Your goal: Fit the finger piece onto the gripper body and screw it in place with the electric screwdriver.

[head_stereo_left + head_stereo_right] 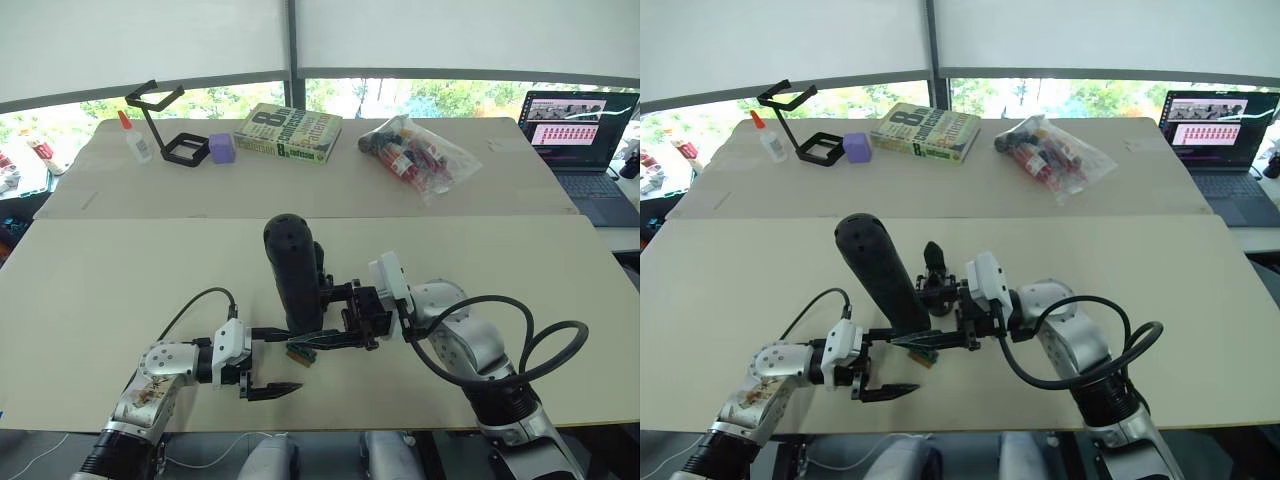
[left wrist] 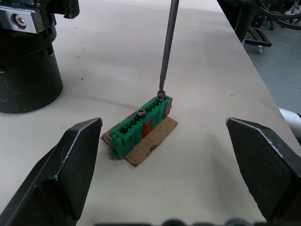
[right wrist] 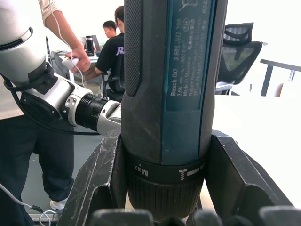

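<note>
At the near edge of the pale, matte surface [image 1: 120, 290], the right end effector [image 3: 162, 188] clamps its two black fingers around the collar of the electric screwdriver [image 1: 293, 272], a thick matte-black cylinder with a rounded top, standing nearly upright with its thin metal bit on a screw in a small ribbed green block [image 2: 141, 126] lying on a scrap of brown card. The left end effector [image 1: 268, 362] is spread wide and empty, the block just ahead between its pointed fingers. The gripper body [image 2: 28, 56], a chunky black block on a round base, sits just beside the block.
</note>
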